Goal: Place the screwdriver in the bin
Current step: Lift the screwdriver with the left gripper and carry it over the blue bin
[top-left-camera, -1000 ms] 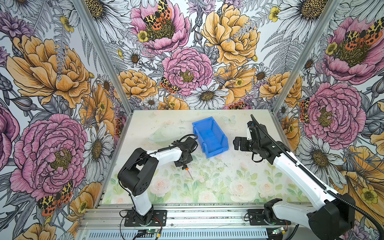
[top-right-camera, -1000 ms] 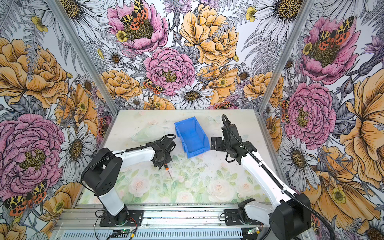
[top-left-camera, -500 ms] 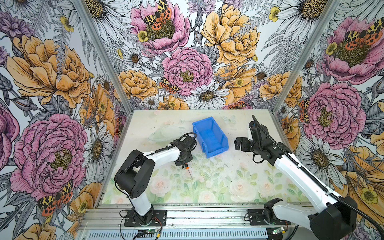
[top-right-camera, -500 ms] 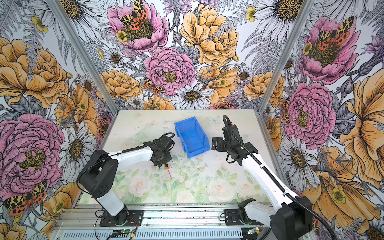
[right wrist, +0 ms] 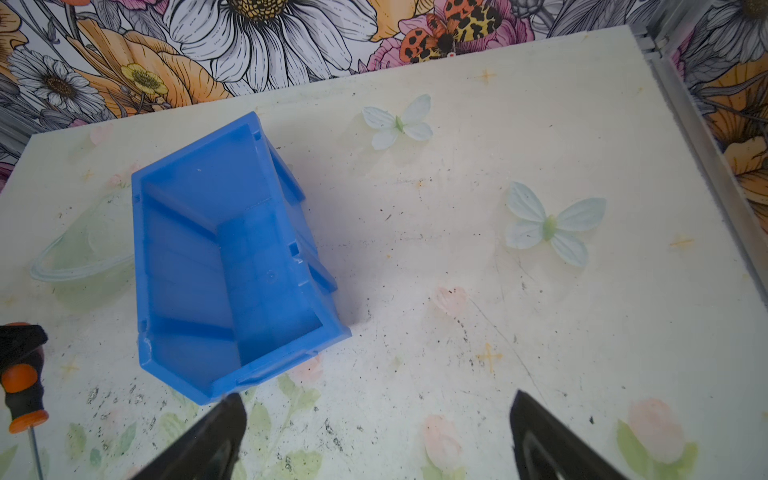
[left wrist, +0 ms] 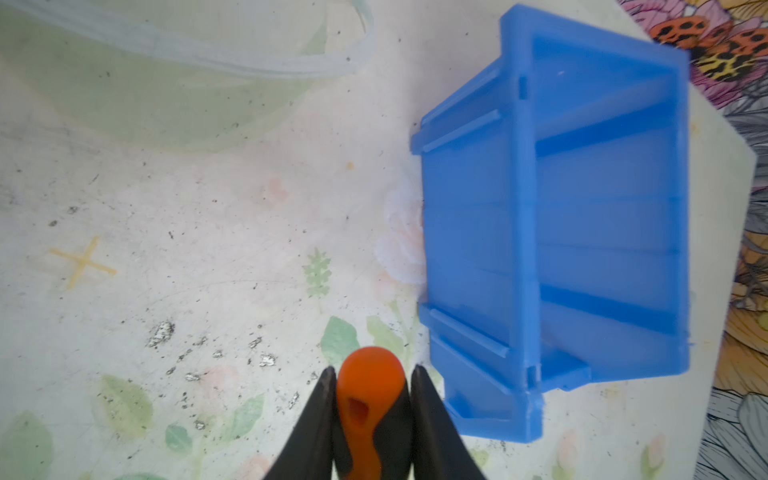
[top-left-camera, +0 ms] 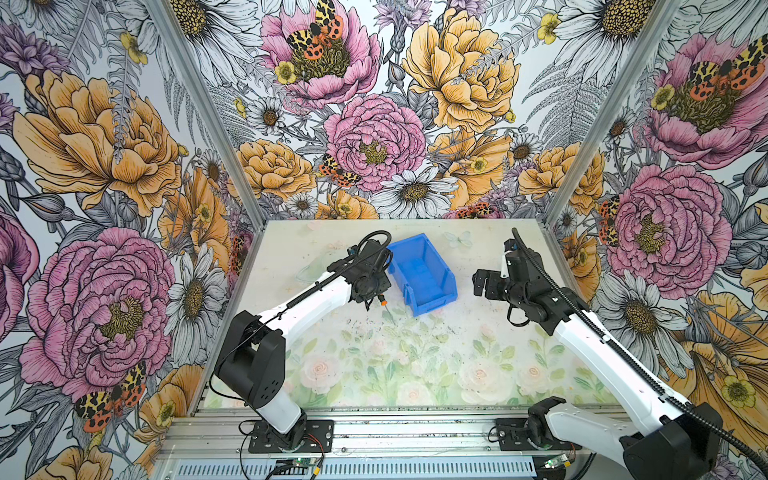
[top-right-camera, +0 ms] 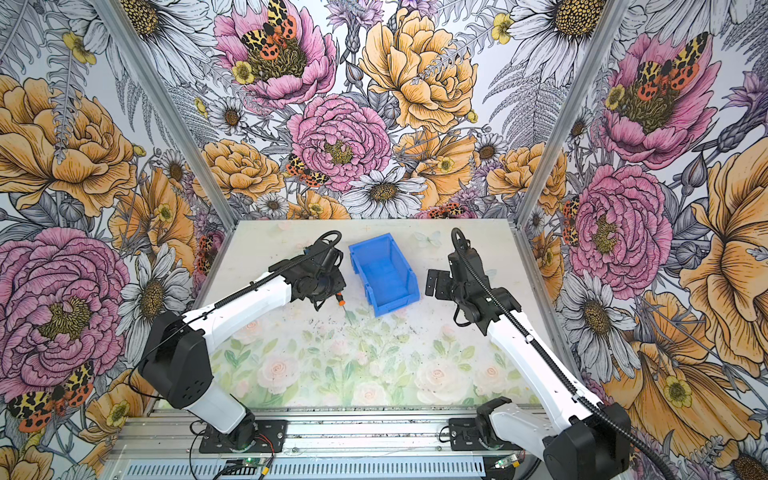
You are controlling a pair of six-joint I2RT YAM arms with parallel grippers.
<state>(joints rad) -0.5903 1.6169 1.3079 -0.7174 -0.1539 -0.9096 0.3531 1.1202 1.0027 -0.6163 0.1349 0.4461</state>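
Dangling shaft-down, the screwdriver (left wrist: 370, 409) is pinched by its orange-black handle in the left gripper (left wrist: 372, 370), jaws closed tight on it, just beside the bin (left wrist: 465, 232), by its front corner. Pickup looks done; carry over the wall & drop are left. Bin's empty, sitting twd the back edge of the table (top-left-camera: 415, 332), abt mid-width. Right gripper (right wrist: 378, 397) spread wide w/ nothing in it. No brand, label or writing legible anywhere.

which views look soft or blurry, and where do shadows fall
Left wrist view: the bin is smeared and soft, and the close-up screwdriver handle is slightly soft. Right wrist view: sharper, with a faint shadow beside the bin on the table. Both top views: crisp, evenly lit.
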